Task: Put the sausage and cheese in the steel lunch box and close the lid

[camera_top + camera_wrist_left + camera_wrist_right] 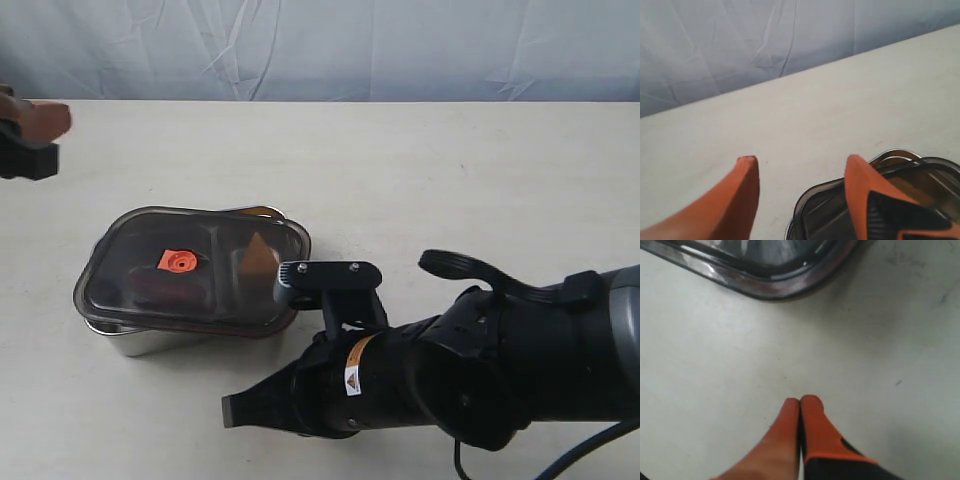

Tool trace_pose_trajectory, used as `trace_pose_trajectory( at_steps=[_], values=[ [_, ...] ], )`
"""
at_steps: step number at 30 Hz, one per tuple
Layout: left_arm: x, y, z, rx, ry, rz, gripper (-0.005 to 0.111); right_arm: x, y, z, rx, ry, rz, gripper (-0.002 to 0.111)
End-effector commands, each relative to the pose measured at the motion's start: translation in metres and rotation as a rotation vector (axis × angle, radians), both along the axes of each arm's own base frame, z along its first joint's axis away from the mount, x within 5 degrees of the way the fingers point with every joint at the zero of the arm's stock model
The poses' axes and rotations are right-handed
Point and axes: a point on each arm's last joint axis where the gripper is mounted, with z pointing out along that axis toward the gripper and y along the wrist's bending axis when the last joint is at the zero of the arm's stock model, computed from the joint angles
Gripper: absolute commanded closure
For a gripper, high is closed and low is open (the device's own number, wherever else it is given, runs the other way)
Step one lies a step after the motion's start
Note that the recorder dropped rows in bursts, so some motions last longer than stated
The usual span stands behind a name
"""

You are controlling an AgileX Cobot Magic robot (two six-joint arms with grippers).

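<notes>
**Lid on the box, both claws empty**

The lid [190, 300] covers the steel lunch box [140, 343], with its orange valve [178, 261] facing up. Through the smoky plastic the cheese [258, 255] shows in the compartment nearer the right arm. The sausage [168, 288] is a dim red shape in the other compartment. The right gripper [801, 400] sits low over the table [450, 170] just beside the box, its fingers pressed together and holding nothing. The left gripper [801, 160] hangs near the box's opposite side, its jaws spread wide and empty.

my right pincer [800, 402]: orange, black-backed
lid [205, 238], ahead of it: smoky dark
valve [178, 261]: orange
cheese [258, 255]: yellow
sausage [165, 286]: dark red
steel lunch box [140, 344]: silver
desk [400, 170]: off-white
</notes>
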Motion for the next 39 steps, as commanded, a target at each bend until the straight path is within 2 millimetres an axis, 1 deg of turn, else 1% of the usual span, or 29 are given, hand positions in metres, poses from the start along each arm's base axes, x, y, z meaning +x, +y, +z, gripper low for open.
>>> trace_pose_trajectory(
  at_steps=[1,3,6,13,16,18,23,27,34,38,39],
  values=[
    [0.054,-0.011,-0.030,0.043,0.162,-0.004,0.056,0.001,0.000,0.003,-0.003,-0.032,0.038,0.108],
    [0.072,-0.014,-0.047,0.074,0.214,-0.008,0.056,0.001,0.000,0.003,-0.006,-0.040,0.049,0.108],
    [0.094,-0.017,-0.068,0.096,0.260,0.006,0.056,0.002,0.000,0.003,-0.010,-0.048,0.060,0.108],
    [0.129,-0.023,-0.090,0.113,0.308,0.009,0.056,0.002,0.000,0.004,-0.005,-0.067,0.075,0.108],
    [0.140,-0.027,-0.100,0.116,0.346,-0.004,0.056,0.002,0.000,0.004,-0.006,-0.072,0.080,0.108],
    [0.144,-0.032,-0.109,0.121,0.382,-0.023,0.056,0.002,0.000,0.004,-0.007,-0.073,0.082,0.108],
    [0.145,-0.044,-0.135,0.181,0.447,-0.091,0.056,0.003,0.001,0.005,0.002,-0.091,0.092,0.108],
    [0.144,-0.045,-0.143,0.196,0.485,-0.114,0.056,0.003,0.001,0.005,0.000,-0.093,0.096,0.108],
    [0.141,-0.045,-0.144,0.211,0.515,-0.145,0.056,0.003,0.002,0.005,0.005,-0.108,0.107,0.108],
    [0.139,-0.045,-0.136,0.229,0.497,-0.162,0.056,0.003,0.001,0.005,-0.001,-0.108,0.111,0.108],
    [0.138,-0.044,-0.127,0.227,0.469,-0.160,0.056,0.003,0.000,0.004,-0.011,-0.102,0.115,0.108]
  ],
)
